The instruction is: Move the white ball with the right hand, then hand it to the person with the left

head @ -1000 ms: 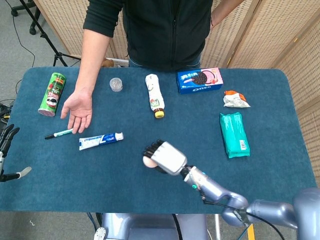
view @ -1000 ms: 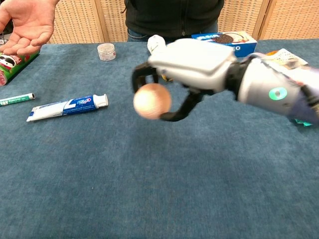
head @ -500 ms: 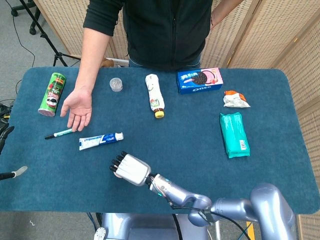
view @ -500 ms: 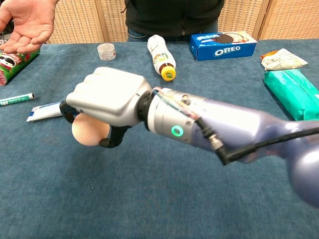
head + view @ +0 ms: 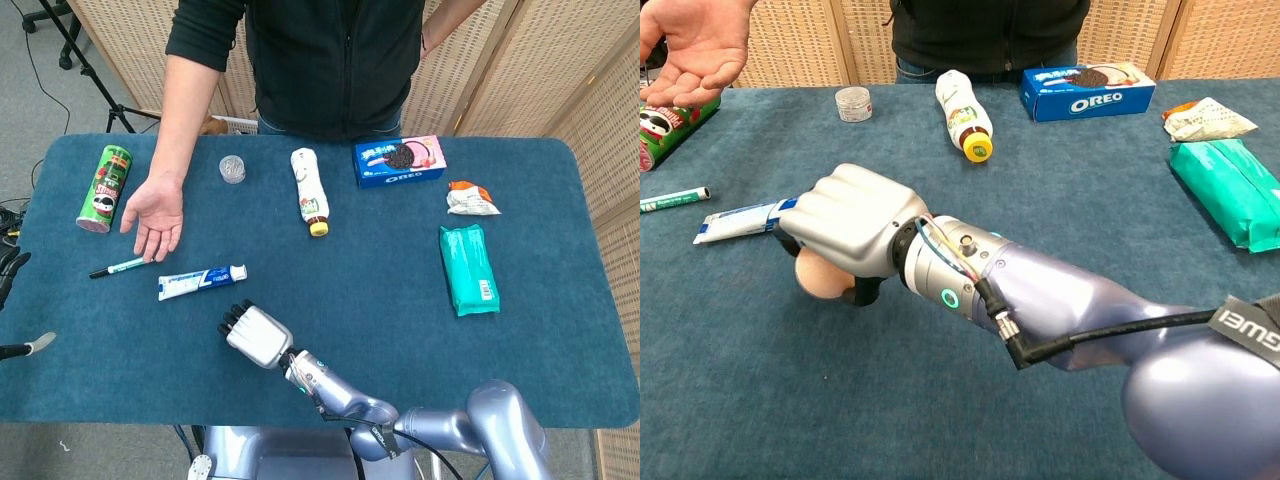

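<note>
Cupping the white ball (image 5: 823, 277) from above, right robot hand (image 5: 845, 232) grips it; left robot hand (image 5: 8, 270), at nine o'clock, unclear. Ball looks light, smooth, roll-prone; grip around its middle.

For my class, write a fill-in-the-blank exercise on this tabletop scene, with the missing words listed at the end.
1. The robot's right hand holds the pale round ball with its ____.
2. The blue box of ____ biscuits lies at the table's far edge.
3. The person's bare hand waits palm ____.

Missing words: fingers; Oreo; up

Head view high above the table (image 5: 560, 330) (chest view low, close).
</note>
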Robot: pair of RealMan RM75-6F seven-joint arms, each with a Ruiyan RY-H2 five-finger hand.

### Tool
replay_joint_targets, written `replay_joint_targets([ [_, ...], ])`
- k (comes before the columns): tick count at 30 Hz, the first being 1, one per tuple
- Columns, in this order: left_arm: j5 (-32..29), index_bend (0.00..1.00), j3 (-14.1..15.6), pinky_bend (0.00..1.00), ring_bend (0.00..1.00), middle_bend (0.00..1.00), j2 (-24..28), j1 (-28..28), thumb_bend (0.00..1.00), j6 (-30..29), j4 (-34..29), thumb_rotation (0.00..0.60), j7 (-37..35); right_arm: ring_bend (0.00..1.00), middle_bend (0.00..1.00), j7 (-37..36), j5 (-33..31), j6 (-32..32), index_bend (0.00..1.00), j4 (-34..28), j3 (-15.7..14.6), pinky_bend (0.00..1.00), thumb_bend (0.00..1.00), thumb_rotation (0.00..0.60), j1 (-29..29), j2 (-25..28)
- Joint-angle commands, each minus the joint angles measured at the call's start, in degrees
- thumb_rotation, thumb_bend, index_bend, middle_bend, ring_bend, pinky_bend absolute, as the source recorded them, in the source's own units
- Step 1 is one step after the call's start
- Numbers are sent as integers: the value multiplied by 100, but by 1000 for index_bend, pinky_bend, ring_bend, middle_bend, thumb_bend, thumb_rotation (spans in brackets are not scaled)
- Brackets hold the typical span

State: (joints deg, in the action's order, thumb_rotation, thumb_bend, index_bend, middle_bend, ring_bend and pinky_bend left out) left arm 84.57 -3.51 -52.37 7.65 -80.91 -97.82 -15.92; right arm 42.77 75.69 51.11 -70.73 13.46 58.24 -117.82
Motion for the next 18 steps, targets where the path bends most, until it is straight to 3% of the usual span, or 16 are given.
replay_joint_targets([
  [1, -12, 0, 2, 0, 0, 0, -10, 4, 0, 3, -17, 600, 47, 1, 1, 354, -547, -26, 82, -431, 114, 177, 0, 600, -142, 48],
  [8, -10, 0, 12, 0, 0, 0, -34, 5, 0, 0, -84, 600, 188, 0, 0, 643, -658, 154, 80, -1126, 23, 160, 0, 600, -228, 448],
  [18, 83, 0, 46, 0, 0, 0, -85, 14, 0, -19, -112, 600, 346, 0, 0, 352, 33, 689, 80, -2292, -278, 160, 0, 600, -673, 2059],
])
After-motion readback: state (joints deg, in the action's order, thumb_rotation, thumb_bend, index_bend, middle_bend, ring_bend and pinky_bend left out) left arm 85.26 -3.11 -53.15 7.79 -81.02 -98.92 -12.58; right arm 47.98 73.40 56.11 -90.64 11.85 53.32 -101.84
